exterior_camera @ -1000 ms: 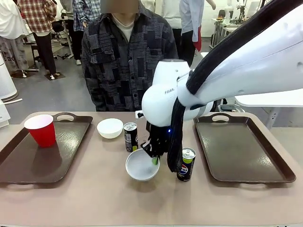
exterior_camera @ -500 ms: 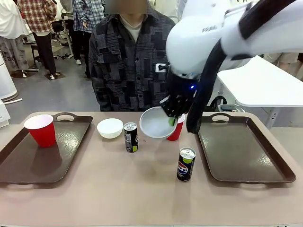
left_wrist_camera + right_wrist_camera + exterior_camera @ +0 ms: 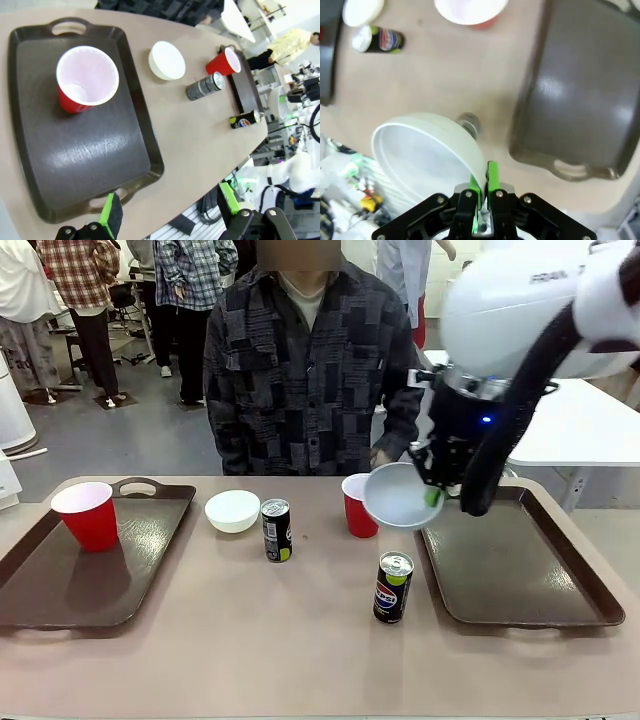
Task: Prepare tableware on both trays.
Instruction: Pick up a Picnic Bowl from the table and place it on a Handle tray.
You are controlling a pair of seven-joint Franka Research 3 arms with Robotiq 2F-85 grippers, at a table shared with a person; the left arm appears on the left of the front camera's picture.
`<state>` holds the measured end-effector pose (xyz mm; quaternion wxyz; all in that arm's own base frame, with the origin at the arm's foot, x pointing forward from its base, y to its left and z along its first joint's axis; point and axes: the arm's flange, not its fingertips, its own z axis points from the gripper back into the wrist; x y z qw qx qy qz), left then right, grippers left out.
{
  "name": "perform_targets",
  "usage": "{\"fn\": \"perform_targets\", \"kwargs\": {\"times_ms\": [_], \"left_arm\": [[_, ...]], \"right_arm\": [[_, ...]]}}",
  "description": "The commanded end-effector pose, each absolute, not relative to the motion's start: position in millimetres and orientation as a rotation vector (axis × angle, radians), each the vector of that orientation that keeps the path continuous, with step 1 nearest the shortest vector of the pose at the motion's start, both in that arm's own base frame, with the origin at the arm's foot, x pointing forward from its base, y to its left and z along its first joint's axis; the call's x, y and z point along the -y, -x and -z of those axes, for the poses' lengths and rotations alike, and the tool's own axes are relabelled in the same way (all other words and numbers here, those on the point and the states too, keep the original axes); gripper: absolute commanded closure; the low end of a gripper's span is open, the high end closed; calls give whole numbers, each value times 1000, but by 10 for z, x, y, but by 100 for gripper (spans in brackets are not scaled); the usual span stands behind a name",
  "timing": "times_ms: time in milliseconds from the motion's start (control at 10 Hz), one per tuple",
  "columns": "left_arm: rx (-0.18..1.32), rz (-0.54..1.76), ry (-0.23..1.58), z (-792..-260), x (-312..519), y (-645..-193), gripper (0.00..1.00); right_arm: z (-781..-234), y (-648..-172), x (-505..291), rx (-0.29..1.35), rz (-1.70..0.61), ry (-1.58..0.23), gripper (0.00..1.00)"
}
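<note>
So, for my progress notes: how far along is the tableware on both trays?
Done: one red cup stands on the left tray. In hand: the right gripper holds a white bowl by its rim, raised near the right tray. Left: second bowl, second cup and both cans sit on the table.

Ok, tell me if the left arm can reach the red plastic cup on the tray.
Probably yes: the left gripper hangs, jaws open, by the dark brown tray, where the red plastic cup stands alone, nothing between.
</note>
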<state>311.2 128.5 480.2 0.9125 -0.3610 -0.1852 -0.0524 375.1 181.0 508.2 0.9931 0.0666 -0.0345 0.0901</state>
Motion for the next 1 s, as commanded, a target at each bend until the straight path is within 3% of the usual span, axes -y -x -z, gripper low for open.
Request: {"fn": "perform_targets", "kwargs": {"times_ms": [0, 500, 900], "left_arm": [[390, 113, 759, -4800, -1299, -3103, 0], [390, 113, 759, -4800, -1299, -3103, 0], [390, 113, 759, -4800, -1299, -3103, 0]], "right_arm": [[-5017, -3550, -1425, 43, -91, -175, 92], [-4776, -3089, -446, -13, 91, -150, 92], [-4806, -3224, -576, -7, 76, -155, 92]]}}
